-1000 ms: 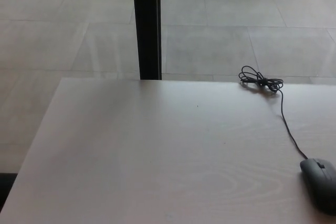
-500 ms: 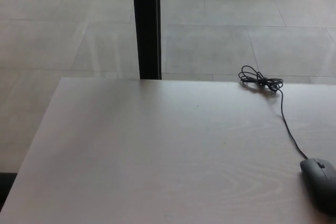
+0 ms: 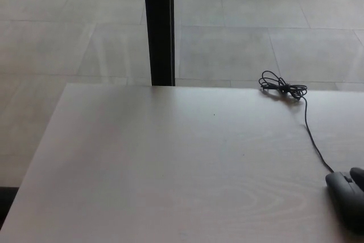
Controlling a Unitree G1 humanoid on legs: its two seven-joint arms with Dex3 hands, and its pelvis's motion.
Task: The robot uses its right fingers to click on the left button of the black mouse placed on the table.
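The black mouse point(image 3: 344, 198) lies at the table's right edge, partly cut off by the picture's border. Its thin black cable point(image 3: 311, 136) runs back to a bundled coil point(image 3: 282, 89) near the table's far edge. A small black part of my right hand point(image 3: 358, 175) shows at the right border, just over the mouse's front right side. Too little of it is visible to tell whether it touches the mouse. My left hand is out of the picture.
The pale wooden table point(image 3: 170, 163) fills the lower picture, its left edge slanting from the far left corner. A black upright post point(image 3: 158, 27) stands behind the far edge on a grey tiled floor point(image 3: 256, 21).
A black tip of my right hand has come in at the right border above the mouse. The mouse and cable have not moved.
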